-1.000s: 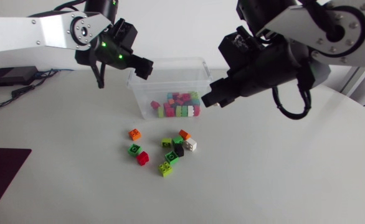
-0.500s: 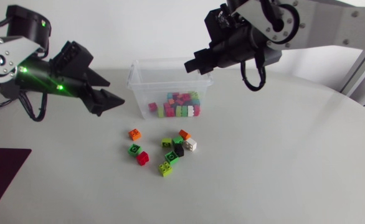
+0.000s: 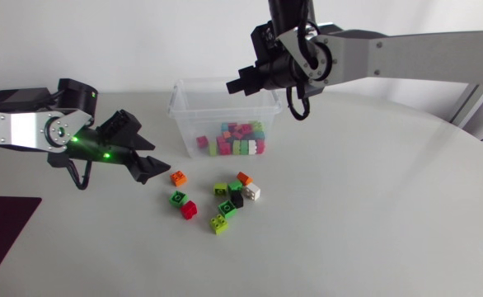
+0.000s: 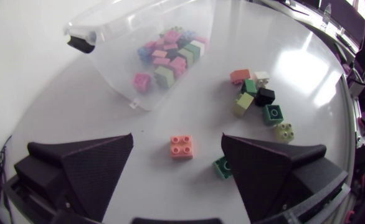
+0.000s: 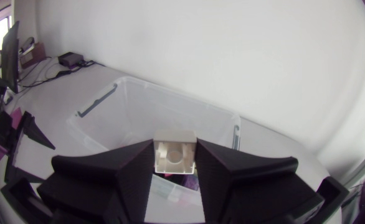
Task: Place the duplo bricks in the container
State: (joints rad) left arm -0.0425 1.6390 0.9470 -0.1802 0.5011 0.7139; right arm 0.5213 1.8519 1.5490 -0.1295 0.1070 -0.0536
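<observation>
Right hand (image 5: 175, 149) pinches a cream brick (image 5: 175, 157) over the container (image 3: 184, 124), near its far rim. A drop here might miss. Left hand (image 4: 177, 138) is wide, straddling the orange brick (image 4: 181, 147) on the desk (image 3: 373, 214). An off-centre close could knock it away.

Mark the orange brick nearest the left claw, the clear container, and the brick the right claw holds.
orange brick (image 4: 181, 147): left wrist view, on its studded top face.
clear container (image 3: 188, 128): head view, on a bare part of its front wall.
white brick (image 5: 175, 152): right wrist view, on the middle of its exposed face.
</observation>
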